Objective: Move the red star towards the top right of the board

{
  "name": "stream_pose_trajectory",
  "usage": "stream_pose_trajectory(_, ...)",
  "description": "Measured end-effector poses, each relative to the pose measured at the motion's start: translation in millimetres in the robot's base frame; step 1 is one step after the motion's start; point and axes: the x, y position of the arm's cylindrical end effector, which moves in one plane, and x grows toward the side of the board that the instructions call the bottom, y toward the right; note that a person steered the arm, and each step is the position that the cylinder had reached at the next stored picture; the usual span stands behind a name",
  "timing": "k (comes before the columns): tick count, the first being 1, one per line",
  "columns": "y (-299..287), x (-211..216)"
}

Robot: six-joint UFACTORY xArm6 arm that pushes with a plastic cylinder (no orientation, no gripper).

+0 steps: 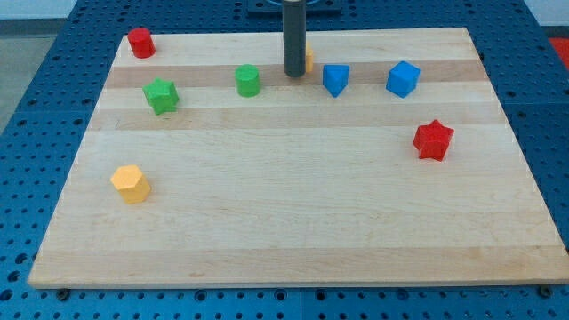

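Observation:
The red star lies on the wooden board at the view's right, about mid-height. My tip stands near the view's top centre, far to the left of and above the red star. It is just in front of a small orange block that the rod mostly hides. A blue block lies just right of my tip and a green cylinder-like block just left of it.
A blue cube sits above and left of the red star. A green star and a red cylinder are at the view's top left. A yellow-orange block lies at the left.

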Motion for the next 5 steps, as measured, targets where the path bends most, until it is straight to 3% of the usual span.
stream_pose_trajectory(2,1,-40)
stream_pose_trajectory(5,1,-11)
